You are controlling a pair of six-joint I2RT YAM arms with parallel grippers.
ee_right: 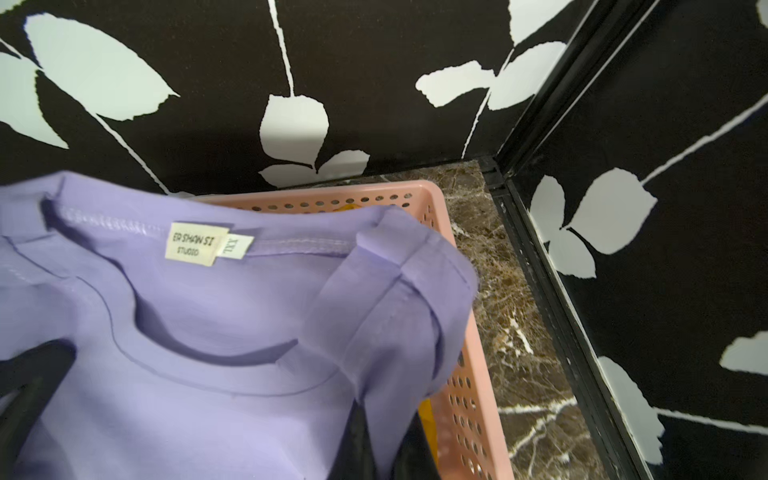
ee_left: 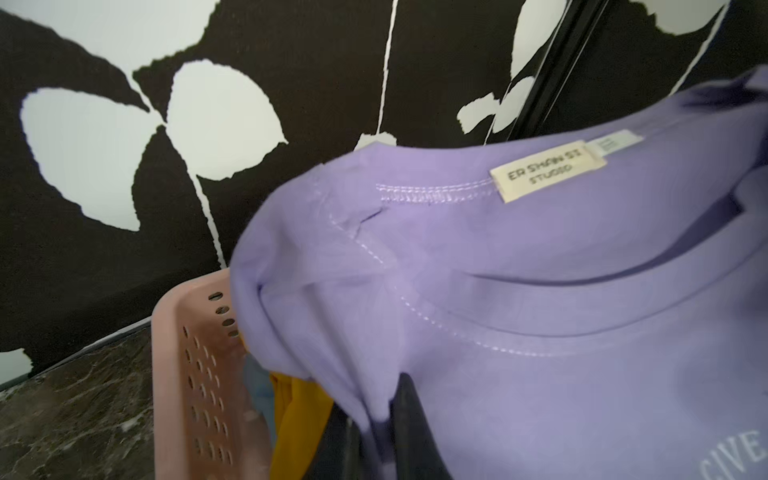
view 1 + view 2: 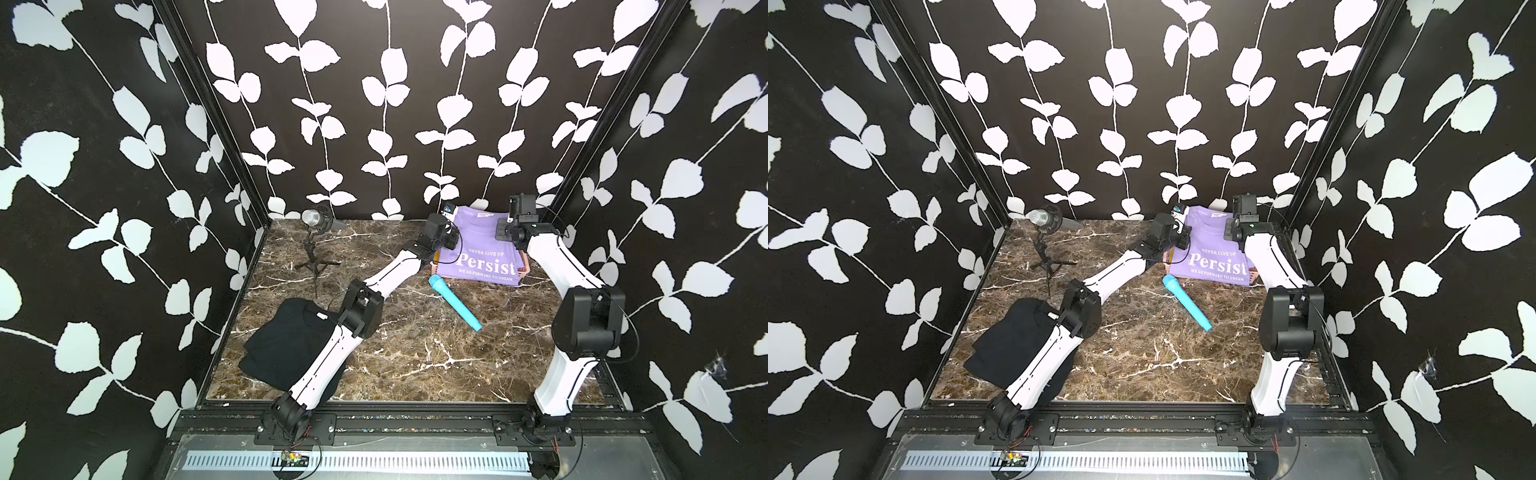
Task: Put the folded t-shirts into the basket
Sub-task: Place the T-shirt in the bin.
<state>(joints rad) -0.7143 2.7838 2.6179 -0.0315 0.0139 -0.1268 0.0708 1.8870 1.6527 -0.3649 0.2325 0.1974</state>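
Marbling in brown and white is seen across the bench (image 3: 415, 353), which is walled by black panels with white leaf print. On its near left part a black t-shirt (image 3: 282, 345) is laid flat and folded, partly hidden under the left arm and well apart from both pincers.

At the far right corner the lilac t-shirt (image 3: 482, 245), printed "Persist", is spread over the open top of the basket (image 1: 432, 195). Its collar end is raised toward the back wall, and its printed end is draped past the basket's near rim. The pink perforated basket is almost wholly covered in both top views; only corners are shown.

The left pincer (image 2: 380, 419) is pressed together on the lilac t-shirt at the shoulder fold on the garment's left edge, with cloth caught between its dark fingers. The right pincer (image 1: 384, 436) is likewise clamped on the opposite shoulder fold, just inside the basket's right wall. The collar is thus stretched between the two pincers.

A blue toy microphone (image 3: 455, 303) is laid on the bench just in front of the basket. A small microphone on a tripod (image 3: 316, 241) is stood at the far left.

Inside the basket, under the lilac cloth, a mustard-yellow t-shirt (image 2: 299, 415) is glimpsed, with a blurred strip of light blue cloth (image 2: 257, 386) beside it. A cream label (image 1: 195, 243) is sewn at the lilac collar.
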